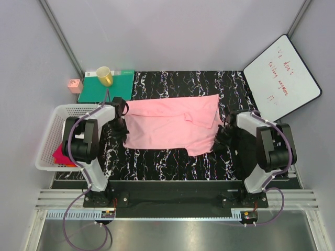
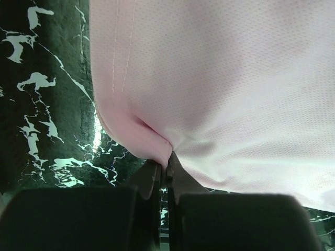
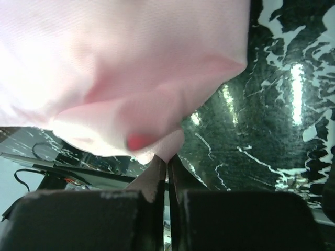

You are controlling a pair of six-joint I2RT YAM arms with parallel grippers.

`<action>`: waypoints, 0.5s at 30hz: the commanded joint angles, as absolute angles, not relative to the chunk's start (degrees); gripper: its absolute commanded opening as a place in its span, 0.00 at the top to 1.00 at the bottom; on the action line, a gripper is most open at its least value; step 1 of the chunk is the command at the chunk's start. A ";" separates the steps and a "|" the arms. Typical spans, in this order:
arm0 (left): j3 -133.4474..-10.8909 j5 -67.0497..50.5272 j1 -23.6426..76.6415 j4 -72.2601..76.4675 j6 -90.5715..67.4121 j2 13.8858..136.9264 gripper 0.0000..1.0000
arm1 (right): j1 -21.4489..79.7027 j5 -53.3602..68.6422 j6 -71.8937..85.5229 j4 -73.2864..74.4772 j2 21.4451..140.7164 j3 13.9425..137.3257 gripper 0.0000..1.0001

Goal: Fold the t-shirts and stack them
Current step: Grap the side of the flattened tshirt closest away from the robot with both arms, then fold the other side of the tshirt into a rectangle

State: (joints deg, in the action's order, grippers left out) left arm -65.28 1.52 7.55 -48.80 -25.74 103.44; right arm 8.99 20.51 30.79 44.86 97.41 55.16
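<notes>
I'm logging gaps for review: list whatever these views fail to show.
Top view: the left arm covers much of the basket; only a magenta-red cloth corner shows.
Top view: the whiteboard writing is too small to read.
Right wrist view: a red spot on the pink t-shirt above the right tool is too blurred to identify.
Left wrist view: that t-shirt hides what lies beyond.

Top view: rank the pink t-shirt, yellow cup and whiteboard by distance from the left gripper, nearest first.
1. pink t-shirt: mid-table, its edge pinched in the left gripper.
2. yellow cup: far left, on the green mat.
3. whiteboard: far right corner.
</notes>
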 commanded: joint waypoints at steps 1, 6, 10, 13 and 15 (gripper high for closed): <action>-70.64 0.53 7.56 -51.40 -24.00 99.15 1.00 | 9.23 19.95 28.57 49.30 92.29 59.93 1.00; -77.42 1.58 7.47 -55.02 -22.68 98.09 1.00 | 9.23 17.85 27.08 50.01 91.22 68.10 1.00; -84.79 2.46 7.21 -56.86 -22.76 99.66 1.00 | 9.14 16.53 25.23 50.01 96.32 76.45 1.00; -89.19 2.55 6.68 -57.74 -22.85 102.38 1.00 | 8.88 15.82 23.73 50.18 102.46 83.92 1.00; -91.40 2.55 6.24 -58.79 -23.12 105.62 1.00 | 8.79 16.26 23.12 50.19 107.63 88.93 1.00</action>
